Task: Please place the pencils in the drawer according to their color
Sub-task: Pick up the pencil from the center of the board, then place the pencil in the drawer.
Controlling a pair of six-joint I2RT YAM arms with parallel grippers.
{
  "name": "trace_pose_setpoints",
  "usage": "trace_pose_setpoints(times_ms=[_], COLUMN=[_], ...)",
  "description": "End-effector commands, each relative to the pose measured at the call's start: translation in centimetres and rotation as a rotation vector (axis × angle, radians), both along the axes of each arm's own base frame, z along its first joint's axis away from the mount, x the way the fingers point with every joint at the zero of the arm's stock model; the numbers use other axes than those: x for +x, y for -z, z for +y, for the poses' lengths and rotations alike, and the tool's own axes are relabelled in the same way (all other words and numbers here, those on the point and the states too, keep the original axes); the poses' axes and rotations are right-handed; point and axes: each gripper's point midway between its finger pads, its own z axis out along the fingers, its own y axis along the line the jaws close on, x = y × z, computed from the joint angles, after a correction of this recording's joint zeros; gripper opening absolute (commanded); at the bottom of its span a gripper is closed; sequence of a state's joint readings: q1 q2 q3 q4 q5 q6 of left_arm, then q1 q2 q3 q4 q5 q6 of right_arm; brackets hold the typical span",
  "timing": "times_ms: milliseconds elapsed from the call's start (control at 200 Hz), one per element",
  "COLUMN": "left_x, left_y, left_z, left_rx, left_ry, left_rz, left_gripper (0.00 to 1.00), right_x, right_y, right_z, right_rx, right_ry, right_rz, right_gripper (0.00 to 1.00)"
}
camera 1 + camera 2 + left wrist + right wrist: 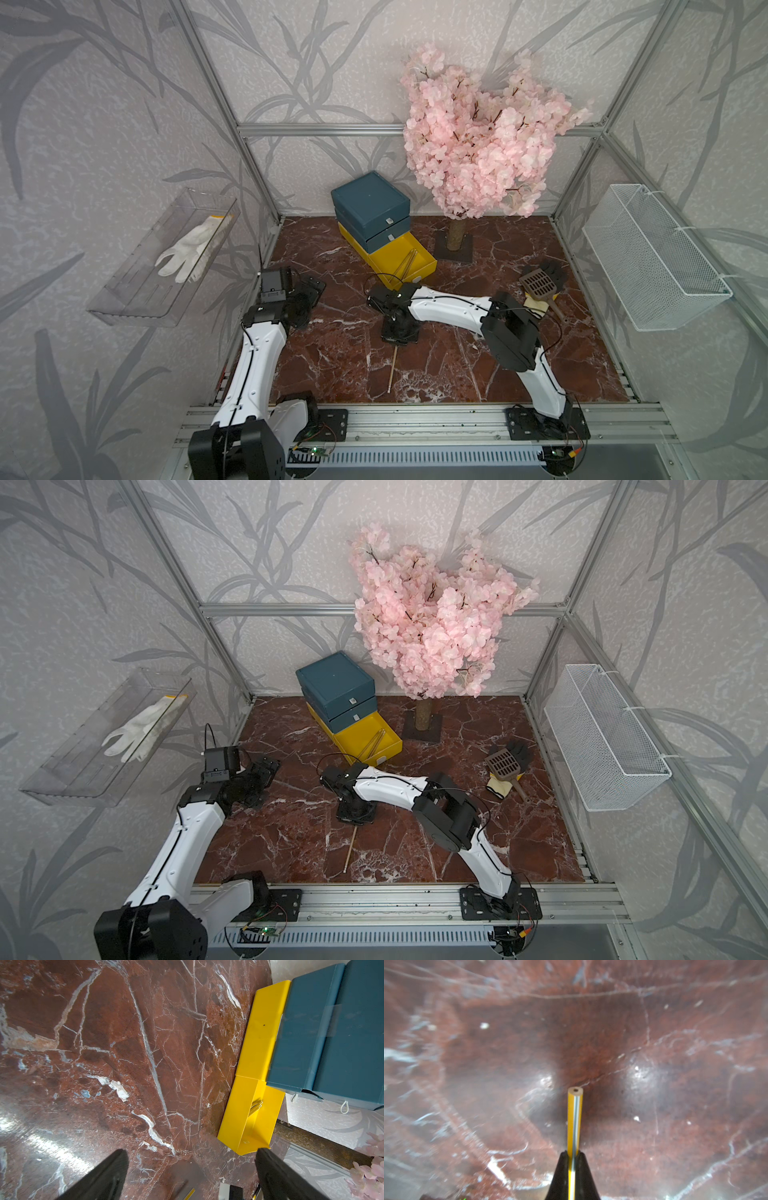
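My right claw pinches a yellow pencil near the middle of the tabletop. The visible length of the pencil points from the claw toward the front rail. The open yellow drawer lies the opposite way, just behind the claw, so I judge the pencil must be carried backward. My left claw stands spread, well to the side, farther from the pencil.

The red marble tabletop lies mostly bare at the front. At the back, the drawer chest, its pulled-out yellow drawer and the overhanging pink blossom tree crowd the approach; a slotted scoop lies rightward.
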State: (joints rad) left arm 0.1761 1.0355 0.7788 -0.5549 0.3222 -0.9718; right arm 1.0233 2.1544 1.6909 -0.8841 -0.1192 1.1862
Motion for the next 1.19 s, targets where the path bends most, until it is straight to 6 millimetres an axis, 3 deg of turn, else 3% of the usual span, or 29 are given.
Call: trace_pose_setpoints(times_ms=[0, 260, 275, 570, 735, 935, 1075, 1190], left_x=[-0.2, -0.3, -0.3, -0.4, -0.6, -0.5, -0.4, -0.3], left_y=[-0.1, 0.3, 0.3, 0.3, 0.1, -0.2, -0.5, -0.8], left_z=[-0.2, -0.3, -0.4, -0.5, -0.6, -0.9, -1.0, -1.1], left_rx=[0.016, 0.016, 0.015, 0.029, 0.032, 0.023, 0.014, 0.012], left_ry=[0.045, 0.059, 0.060, 0.088, 0.101, 0.105, 0.106, 0.104], left_rz=[-0.002, 0.010, 0.012, 0.024, 0.029, 0.020, 0.007, -0.003], left_gripper=[1.00, 1.00, 1.00, 1.00, 1.00, 1.00, 1.00, 1.00], right_x=[2.3, 5.6, 6.9, 16.6, 22.0, 27.3, 29.7, 30.5], right_y=[-5.0, -10.3, -10.6, -13.7, -14.1, -12.9, -11.7, -10.3], right_z=[0.2, -0.9, -1.7, -4.7, -5.6, -5.8, -5.8, -5.7], right_rx=[0.103, 0.233, 0.239, 0.331, 0.337, 0.319, 0.273, 0.236], right_ry=[0.001, 0.039, 0.070, 0.215, 0.264, 0.295, 0.276, 0.237], right_rz=[-0.117, -0.202, -0.210, -0.328, -0.385, -0.430, -0.455, -0.454], right_gripper=[0.00, 0.00, 0.00, 0.00, 0.00, 0.00, 0.00, 0.00])
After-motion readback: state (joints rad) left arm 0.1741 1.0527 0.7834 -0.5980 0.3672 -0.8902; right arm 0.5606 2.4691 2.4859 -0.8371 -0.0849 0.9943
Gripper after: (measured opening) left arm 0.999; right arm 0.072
